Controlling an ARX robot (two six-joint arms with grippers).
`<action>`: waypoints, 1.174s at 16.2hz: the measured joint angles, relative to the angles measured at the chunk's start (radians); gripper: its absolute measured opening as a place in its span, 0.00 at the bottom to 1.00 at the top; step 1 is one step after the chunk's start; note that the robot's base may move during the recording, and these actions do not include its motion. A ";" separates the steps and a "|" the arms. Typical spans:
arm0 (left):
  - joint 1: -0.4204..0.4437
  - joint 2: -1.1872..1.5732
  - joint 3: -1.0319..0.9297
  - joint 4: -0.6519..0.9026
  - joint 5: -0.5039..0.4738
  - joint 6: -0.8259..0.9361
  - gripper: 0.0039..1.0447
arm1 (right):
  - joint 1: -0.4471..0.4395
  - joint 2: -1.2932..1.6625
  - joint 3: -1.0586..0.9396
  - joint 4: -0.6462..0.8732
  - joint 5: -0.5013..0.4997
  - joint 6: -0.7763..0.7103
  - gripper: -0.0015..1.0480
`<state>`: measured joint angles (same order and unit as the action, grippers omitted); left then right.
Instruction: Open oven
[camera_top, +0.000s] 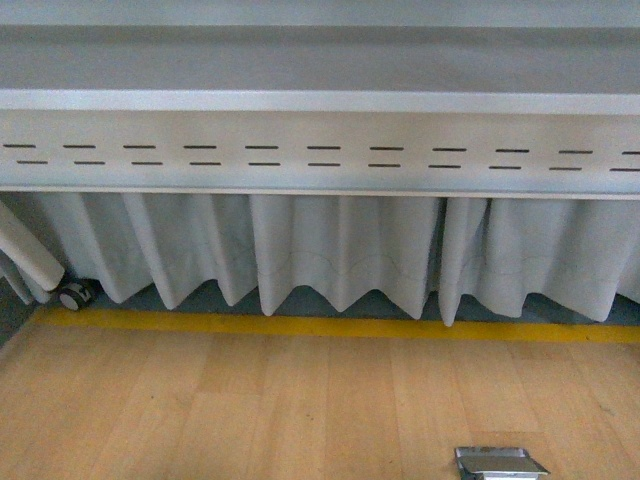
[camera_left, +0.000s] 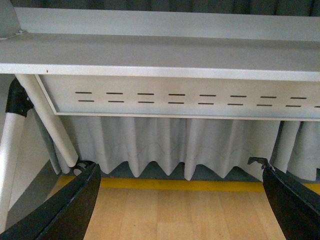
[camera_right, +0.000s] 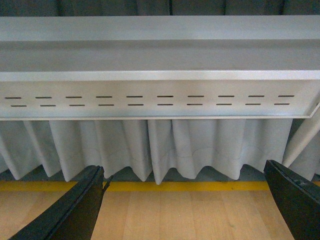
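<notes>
Pale wood-plank floor fills the lower part of the front view, edged at its far side by a yellow painted stripe. Behind the stripe hangs a light grey pleated fabric curtain, its hem falling in loose zigzag folds close to the ground. Over the curtain runs a long grey metal panel pierced by two rows of short dark slots — it sits under a flat grey ledge that spans the whole width. At the far left a white tubular leg slants down to a small black-and-grey caster wheel beside the stripe. Near the bottom edge, right of centre, a shiny square metal plate lies on the floor, only partly in frame.

The left gripper is spread wide. Its two black fingers stand at opposite sides of the left wrist view with nothing held between them; only floor, stripe and curtain show in the gap. That view also catches a black joint piece on a white tube beside the panel's end. The right gripper is likewise parted wide and empty, its black fingers framing the slotted panel and curtain.

The oven shows in none of the three views — where it stands cannot be told.
</notes>
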<state>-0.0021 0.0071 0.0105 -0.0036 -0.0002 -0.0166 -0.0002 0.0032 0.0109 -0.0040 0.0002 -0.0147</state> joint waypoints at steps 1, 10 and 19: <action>0.000 0.000 0.000 0.000 0.000 0.000 0.94 | 0.000 0.000 0.000 0.000 0.000 0.000 0.94; 0.000 0.000 0.000 0.000 0.000 0.000 0.94 | 0.000 0.000 0.000 0.000 0.000 0.000 0.94; 0.000 0.000 0.000 0.000 0.000 0.000 0.94 | 0.000 0.000 0.000 0.000 0.000 0.000 0.94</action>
<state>-0.0021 0.0067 0.0105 -0.0036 -0.0002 -0.0166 -0.0002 0.0032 0.0109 -0.0036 0.0002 -0.0147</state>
